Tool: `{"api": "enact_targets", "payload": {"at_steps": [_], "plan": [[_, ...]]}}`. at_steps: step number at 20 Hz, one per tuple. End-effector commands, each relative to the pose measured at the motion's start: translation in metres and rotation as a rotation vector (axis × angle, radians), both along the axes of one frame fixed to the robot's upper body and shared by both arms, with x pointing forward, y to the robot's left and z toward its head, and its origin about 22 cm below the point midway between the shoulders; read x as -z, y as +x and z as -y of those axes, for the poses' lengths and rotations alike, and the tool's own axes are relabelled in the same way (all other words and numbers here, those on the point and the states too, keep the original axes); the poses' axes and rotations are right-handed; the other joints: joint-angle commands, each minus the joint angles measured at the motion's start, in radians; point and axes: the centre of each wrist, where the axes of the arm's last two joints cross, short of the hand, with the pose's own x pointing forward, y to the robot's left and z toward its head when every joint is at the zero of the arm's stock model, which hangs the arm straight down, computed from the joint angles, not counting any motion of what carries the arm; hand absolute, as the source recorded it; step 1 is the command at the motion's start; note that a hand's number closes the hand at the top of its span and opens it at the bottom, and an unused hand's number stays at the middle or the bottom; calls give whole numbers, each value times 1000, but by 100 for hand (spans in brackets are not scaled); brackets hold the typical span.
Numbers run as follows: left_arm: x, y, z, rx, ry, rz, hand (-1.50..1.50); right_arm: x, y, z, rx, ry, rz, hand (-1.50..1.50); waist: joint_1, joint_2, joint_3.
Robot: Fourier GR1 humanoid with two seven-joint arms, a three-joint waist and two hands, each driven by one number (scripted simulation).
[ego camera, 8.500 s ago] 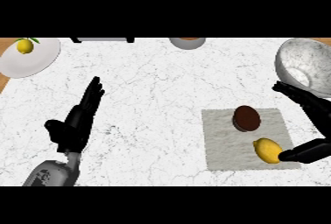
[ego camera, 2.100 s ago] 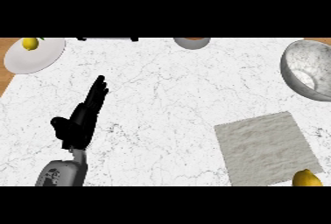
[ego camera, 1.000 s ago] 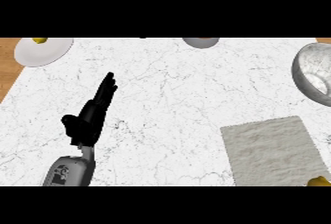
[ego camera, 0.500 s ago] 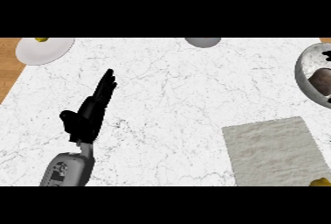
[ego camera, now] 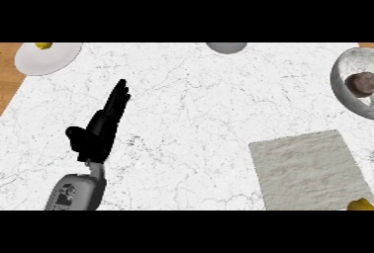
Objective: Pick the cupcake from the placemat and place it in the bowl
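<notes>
The cupcake [ego camera: 359,82] now sits inside the bowl [ego camera: 342,86], gone from the placemat [ego camera: 306,170], so the placing looks done. The left robot hand [ego camera: 99,133] rests open on the table [ego camera: 190,113], holding nothing; the right one is out of sight.

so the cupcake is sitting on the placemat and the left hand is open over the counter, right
Not quite. The head view shows the cupcake in the bowl at the right edge; the lemon is still on the placemat. The left hand is open over the counter, as you said.
</notes>
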Motion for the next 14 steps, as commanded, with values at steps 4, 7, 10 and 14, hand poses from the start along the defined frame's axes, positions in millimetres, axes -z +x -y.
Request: {"api": "enact_targets", "payload": {"at_steps": [4,7,10,14], "plan": [[8,-8,-6,0,15,-12,0,-12,-23,30,-72,229,-57,-150,-2,-2,0],[8,-4,-5,3,4,0,0,-28,-30,40,-74,280,-73,-150,-4,4,1],[-1,1,-1,-6,-21,1,0,-29,-36,46,-93,316,-97,-150,-8,4,4],[2,1,-9,-32,-16,-3,0,-13,-40,46,-141,355,-109,-150,-16,5,6]]}}
